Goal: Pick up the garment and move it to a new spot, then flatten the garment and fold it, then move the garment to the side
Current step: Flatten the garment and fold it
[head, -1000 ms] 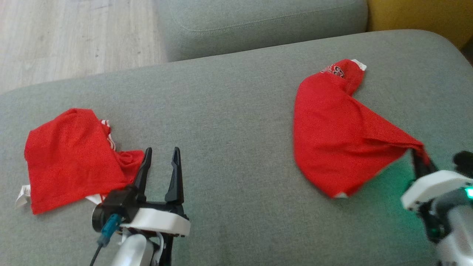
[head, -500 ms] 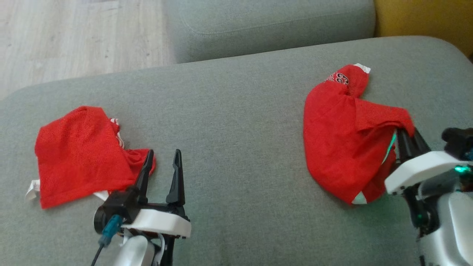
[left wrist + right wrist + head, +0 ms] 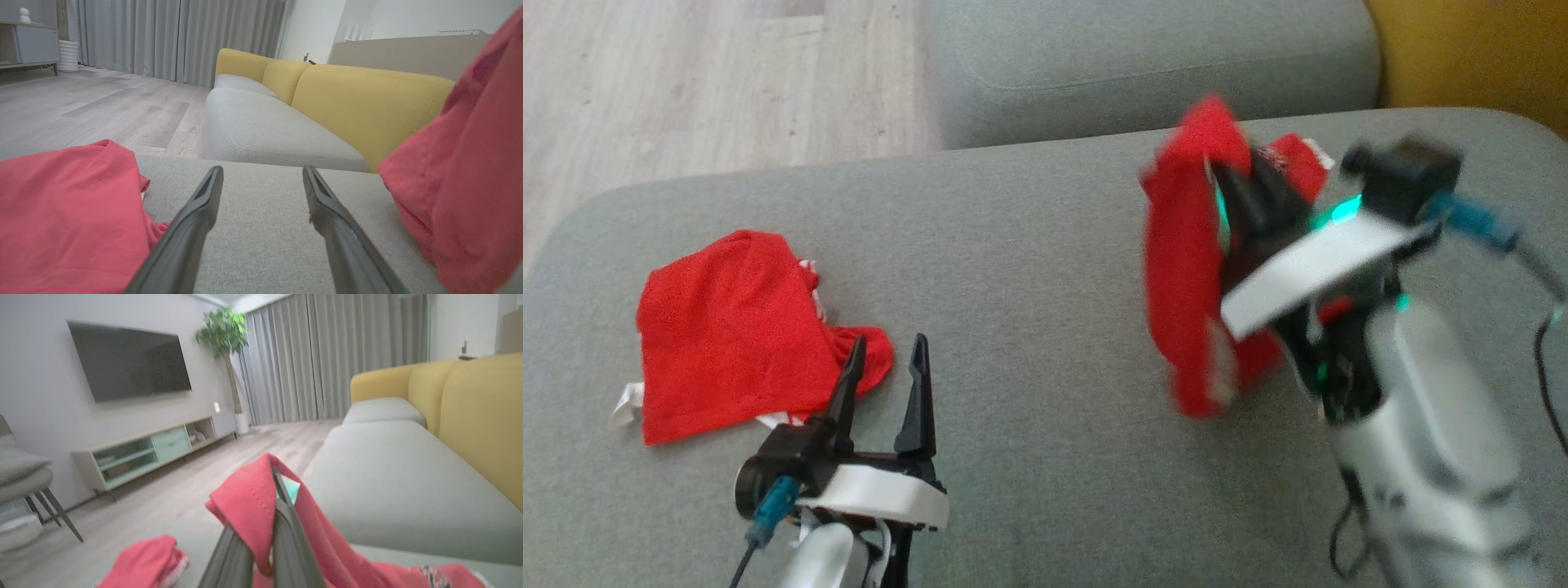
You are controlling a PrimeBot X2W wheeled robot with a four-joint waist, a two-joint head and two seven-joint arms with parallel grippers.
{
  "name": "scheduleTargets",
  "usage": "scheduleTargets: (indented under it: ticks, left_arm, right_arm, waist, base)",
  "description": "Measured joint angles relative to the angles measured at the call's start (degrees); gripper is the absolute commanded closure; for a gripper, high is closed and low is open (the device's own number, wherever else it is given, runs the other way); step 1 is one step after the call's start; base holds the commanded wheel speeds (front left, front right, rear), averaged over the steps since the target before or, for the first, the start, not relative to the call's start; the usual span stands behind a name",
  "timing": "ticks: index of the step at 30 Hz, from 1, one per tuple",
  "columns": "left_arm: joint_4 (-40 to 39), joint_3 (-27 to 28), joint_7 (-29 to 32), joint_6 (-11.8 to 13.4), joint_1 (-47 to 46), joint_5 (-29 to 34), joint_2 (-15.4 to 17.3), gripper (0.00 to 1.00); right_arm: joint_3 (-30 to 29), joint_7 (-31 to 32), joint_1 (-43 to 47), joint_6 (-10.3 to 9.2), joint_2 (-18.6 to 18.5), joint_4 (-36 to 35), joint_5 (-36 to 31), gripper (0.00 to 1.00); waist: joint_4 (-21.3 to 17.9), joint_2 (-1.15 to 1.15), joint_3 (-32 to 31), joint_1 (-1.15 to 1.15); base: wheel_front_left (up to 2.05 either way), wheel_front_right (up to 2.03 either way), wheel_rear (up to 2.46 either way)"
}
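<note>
The right gripper (image 3: pixel 1241 186) is firmly holding the red garment (image 3: pixel 1180 286), which is dangling over the far right of the sofa (image 3: pixel 1045 245) and risking slipping free, while the left gripper (image 3: pixel 888 347) is hovering spread and empty at the near left.

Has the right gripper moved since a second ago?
Yes. The right gripper, shut on the garment, has swung away from the robot toward the rear cushion, though the camera shifted too.

Head view: right gripper (image 3: pixel 1245 192) and held garment (image 3: pixel 1180 269) smeared by blur, outlines indistinct; fingertips buried in the red cloth. Right wrist view: garment's print (image 3: pixel 433 575) cut by the bottom edge, unreadable. Left wrist view: second red garment (image 3: pixel 61 212) cropped left and below; held garment cropped right.
</note>
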Motion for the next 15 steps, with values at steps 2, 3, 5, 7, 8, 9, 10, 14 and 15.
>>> scheduleTargets:
  ticks: [2, 3, 5, 7, 8, 9, 10, 14, 15]
  left_arm:
    - [0.1, -0.4, 0.0, 0.0, 0.1, -0.1, 0.0, 0.00]
    - [0.1, -0.5, 0.0, 0.0, 0.3, -0.1, 0.0, 0.00]
    - [0.1, -0.5, 0.0, 0.1, 1.0, -0.1, 0.0, 0.00]
    - [0.0, -0.3, 0.0, 0.1, 1.7, -0.1, 0.0, 0.00]
    - [0.0, -0.2, 0.0, 0.1, 2.0, -0.1, 0.0, 0.00]
    - [-0.1, 0.0, 0.0, 0.1, 2.3, 0.0, 0.0, 0.00]
    - [-0.1, 0.2, 0.0, 0.1, 2.3, 0.0, 0.0, 0.00]
    - [-0.3, 0.8, 0.0, 0.1, 2.3, 0.1, 0.0, 0.00]
    - [-0.3, 0.8, 0.0, 0.0, 2.2, 0.1, 0.0, 0.00]
  right_arm:
    - [0.3, -2.2, -4.5, 0.00, 0.2, 1.1, 5.1, 1.00]
    - [0.0, -3.2, -6.4, 0.00, 0.1, 1.8, 5.7, 1.00]
    - [-1.2, -4.4, -8.7, 0.00, 0.1, 3.1, 5.7, 1.00]
    - [-2.9, -4.5, -8.7, 0.00, 0.1, 3.9, 5.6, 1.00]
    - [-4.0, -4.5, -7.9, 0.00, 0.1, 4.2, 5.2, 1.00]
    - [-5.4, -4.2, -6.6, 0.00, 0.2, 4.2, 4.6, 1.00]
    - [-7.0, -3.6, -4.7, 0.00, 0.1, 4.1, 4.2, 1.00]
    - [-14.6, -0.6, 7.2, 0.00, 0.2, 4.0, 3.0, 1.00]
    - [-16.3, 0.4, 10.4, 0.00, 0.2, 4.1, 1.9, 1.00]
  waist:
    - [0.5, 0.00, -0.3, 0.00]
    - [0.7, 0.00, -0.5, 0.00]
    - [1.0, 0.00, -0.7, 0.00]
    - [1.0, 0.00, -0.8, 0.00]
    - [0.9, 0.00, -0.7, 0.00]
    - [0.7, 0.00, -0.6, 0.00]
    - [0.5, 0.00, -0.4, 0.00]
    - [-0.4, 0.00, 0.5, 0.00]
    - [-0.7, 0.00, 0.8, 0.00]
  base:
    - [0.00, 0.00, 0.00]
    - [0.00, 0.00, 0.00]
    - [0.00, 0.00, 0.00]
    - [0.00, 0.00, 0.00]
    - [0.00, 0.00, 0.00]
    - [0.00, 0.00, 0.00]
    - [0.00, 0.00, 0.00]
    - [0.00, 0.00, 0.00]
    - [0.00, 0.00, 0.00]
